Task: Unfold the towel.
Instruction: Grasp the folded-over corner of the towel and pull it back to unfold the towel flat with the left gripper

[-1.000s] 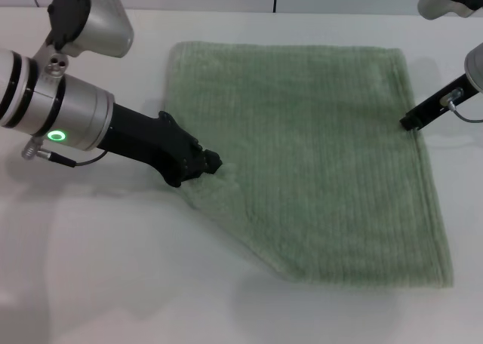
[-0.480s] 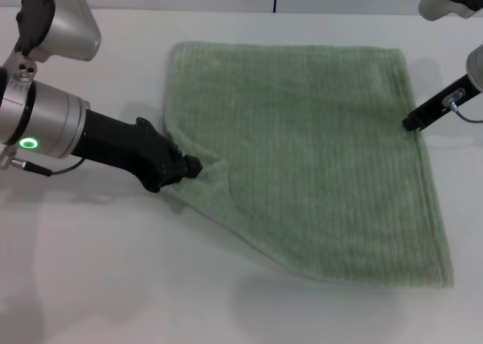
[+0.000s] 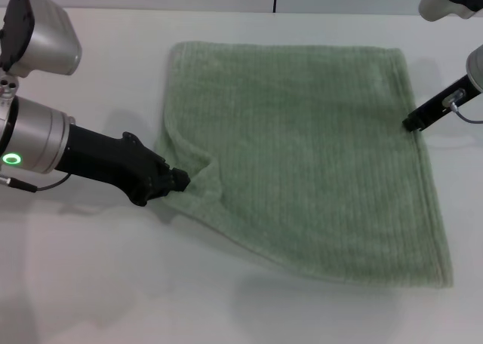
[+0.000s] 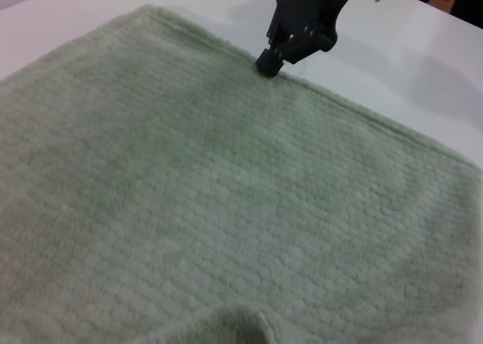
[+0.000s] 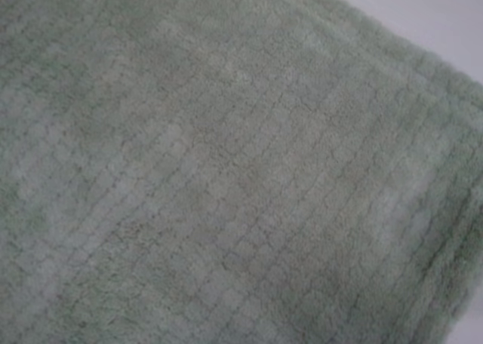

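My left gripper [image 3: 179, 181], arm stretched low across the white table [image 3: 90, 284], is clenched on the towel's [image 3: 302, 148] bunched left edge. My right gripper [image 3: 412, 122] presses its tip on the towel's right edge; whether it grips, I cannot tell.

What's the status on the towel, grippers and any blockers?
Left gripper shut on the towel at its left edge, cloth bunched there. Right gripper tip down at the right hem. Towel mostly flat on the white table. No obstructions seen.
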You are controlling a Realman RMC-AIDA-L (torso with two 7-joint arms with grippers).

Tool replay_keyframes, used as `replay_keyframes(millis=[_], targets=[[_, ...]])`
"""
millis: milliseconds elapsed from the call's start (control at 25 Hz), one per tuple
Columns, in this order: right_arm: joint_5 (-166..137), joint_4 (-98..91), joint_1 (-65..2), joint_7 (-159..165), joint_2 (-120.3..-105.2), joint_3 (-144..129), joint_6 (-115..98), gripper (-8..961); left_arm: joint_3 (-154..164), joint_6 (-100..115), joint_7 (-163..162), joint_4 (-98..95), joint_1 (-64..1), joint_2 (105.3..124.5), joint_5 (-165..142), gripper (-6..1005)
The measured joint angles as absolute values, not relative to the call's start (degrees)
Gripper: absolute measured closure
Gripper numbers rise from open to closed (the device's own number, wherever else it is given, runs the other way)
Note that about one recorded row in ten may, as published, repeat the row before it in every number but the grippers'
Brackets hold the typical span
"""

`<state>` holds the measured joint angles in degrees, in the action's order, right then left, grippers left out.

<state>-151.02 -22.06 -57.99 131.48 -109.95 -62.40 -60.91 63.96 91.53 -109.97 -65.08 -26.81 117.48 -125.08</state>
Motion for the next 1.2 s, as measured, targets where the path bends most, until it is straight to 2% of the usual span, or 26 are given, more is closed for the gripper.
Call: replay_keyframes(millis=[1200], targets=[[-151.09, -21.43, -58.09, 131.48, -109.92, -62.49, -60.70, 953, 59.16, 93.84, -106.51, -62.50, -22.36, 117.86, -124.63, 971]])
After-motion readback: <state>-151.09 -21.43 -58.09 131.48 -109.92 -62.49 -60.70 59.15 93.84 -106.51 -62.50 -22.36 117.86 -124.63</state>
